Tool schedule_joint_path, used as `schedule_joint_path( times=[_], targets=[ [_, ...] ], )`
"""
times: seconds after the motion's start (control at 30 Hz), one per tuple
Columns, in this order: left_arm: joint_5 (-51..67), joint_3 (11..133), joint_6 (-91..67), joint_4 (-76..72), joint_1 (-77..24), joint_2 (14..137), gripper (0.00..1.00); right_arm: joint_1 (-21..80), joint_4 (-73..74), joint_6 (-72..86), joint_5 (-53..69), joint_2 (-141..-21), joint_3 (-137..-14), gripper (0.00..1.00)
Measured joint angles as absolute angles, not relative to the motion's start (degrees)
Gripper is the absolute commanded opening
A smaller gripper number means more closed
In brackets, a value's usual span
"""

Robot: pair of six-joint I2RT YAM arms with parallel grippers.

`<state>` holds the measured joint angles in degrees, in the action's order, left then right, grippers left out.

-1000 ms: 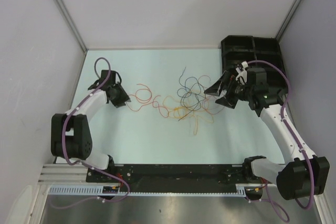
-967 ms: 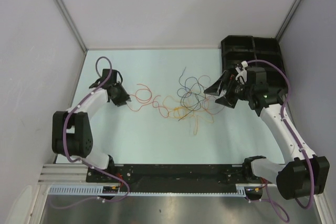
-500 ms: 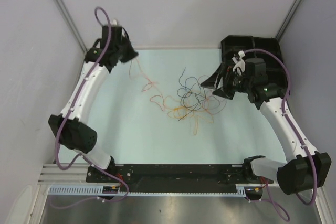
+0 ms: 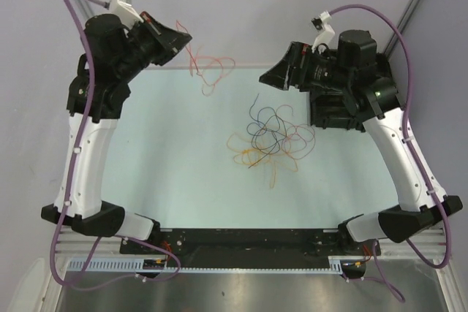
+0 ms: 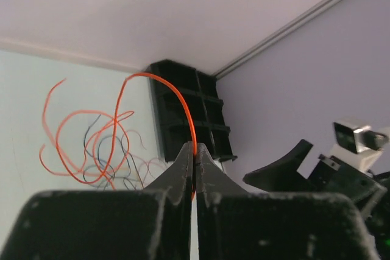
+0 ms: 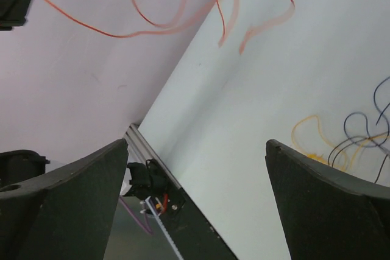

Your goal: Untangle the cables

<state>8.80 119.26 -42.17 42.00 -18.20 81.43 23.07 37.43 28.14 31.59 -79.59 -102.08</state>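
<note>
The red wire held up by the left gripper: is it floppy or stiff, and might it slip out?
Probably springy rather than limp: the red wire arches upward out of the shut left gripper before trailing down in loose curls. It is likely very light, since a narrow tip pinch carries it. It could slip, as only a short, thin stretch is clamped.
</note>
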Motion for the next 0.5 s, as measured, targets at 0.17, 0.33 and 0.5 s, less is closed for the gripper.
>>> schedule_joint_path(
  times=[0.17,0.33,0.5],
  targets=[
    [9.85,116.42,-46.19,44.21,-18.24,82.96,0.00,29.10,41.58,23.31,27.20,-83.35,-108.73,0.98],
    [9.67,116.01,-50.72,46.30,-18.26,82.96,0.00,34.63,43.57,20.47,22.59,-85.49,-110.56,0.96],
    [9.13,115.96,-56.16,49.08,-18.41,82.48,0.00,39.18,45.34,19.14,18.09,-88.40,-114.89,0.94]
  ],
)
